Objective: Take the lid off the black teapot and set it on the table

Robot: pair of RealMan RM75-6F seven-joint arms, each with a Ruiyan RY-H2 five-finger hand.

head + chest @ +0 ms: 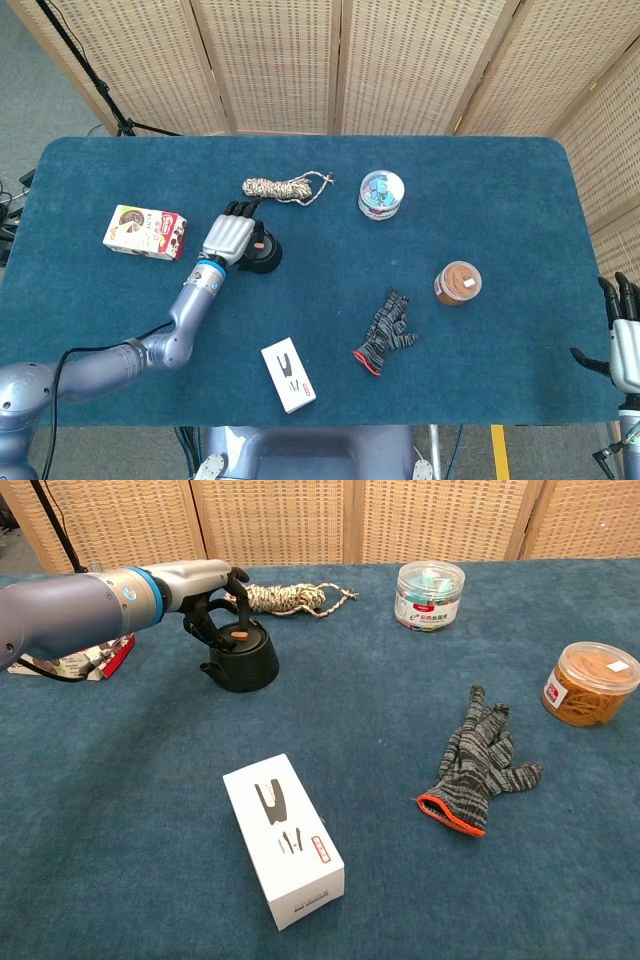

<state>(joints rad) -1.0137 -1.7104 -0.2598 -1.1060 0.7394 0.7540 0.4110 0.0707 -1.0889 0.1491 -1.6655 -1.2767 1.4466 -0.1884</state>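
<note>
The black teapot point(243, 663) stands left of the table's middle, also visible in the head view as the teapot point(264, 252). Its lid point(238, 636), with an orange knob, sits on the pot. My left hand point(205, 592) hangs over the pot's top from the left, with dark fingers point(203, 623) bent down beside and behind the lid. I see no firm hold on the lid. In the head view the left hand point(231, 236) covers the pot's left side. My right hand point(626, 343) hangs off the table's right edge, fingers apart and holding nothing.
A coiled rope point(287, 187) lies just behind the teapot, and a snack box point(146, 231) sits to its left. A white box point(283, 840) lies in front. A knit glove point(475, 763), a brown jar point(591, 684) and a clear tub point(429, 581) sit to the right.
</note>
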